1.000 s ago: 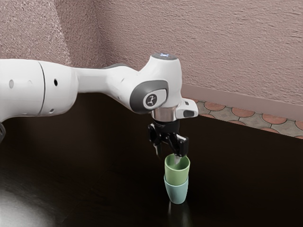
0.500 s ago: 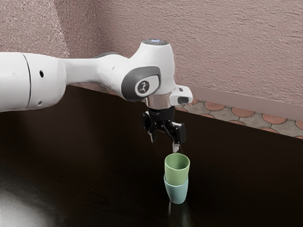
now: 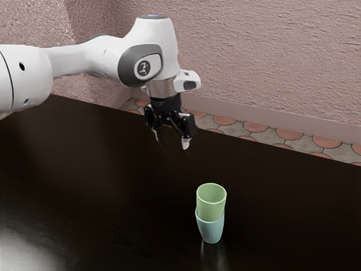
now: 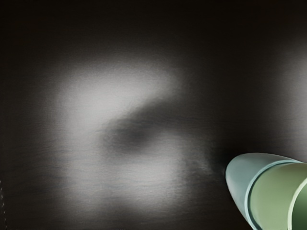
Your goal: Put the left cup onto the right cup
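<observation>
On the dark bench (image 3: 84, 197), toward the exterior view's right, the green cup (image 3: 211, 199) sits upright, nested in the mouth of the blue cup (image 3: 210, 228), which stands on the bench. Farther back and higher, toward the exterior view's left, the white arm (image 3: 84, 56) hangs its jaws spread apart and empty, well apart from the stack. Behind lie the tiled floor (image 3: 282, 138) and the rough wall (image 3: 271, 51).

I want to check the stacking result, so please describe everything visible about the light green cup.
The light green cup is a smooth, plastic-looking, handleless tumbler tapering downward. It stands upright, its base nested in the pale blue cup on the dark table. Only that cup touches it; the open black gripper hangs apart, above and toward the exterior view's left.
</observation>
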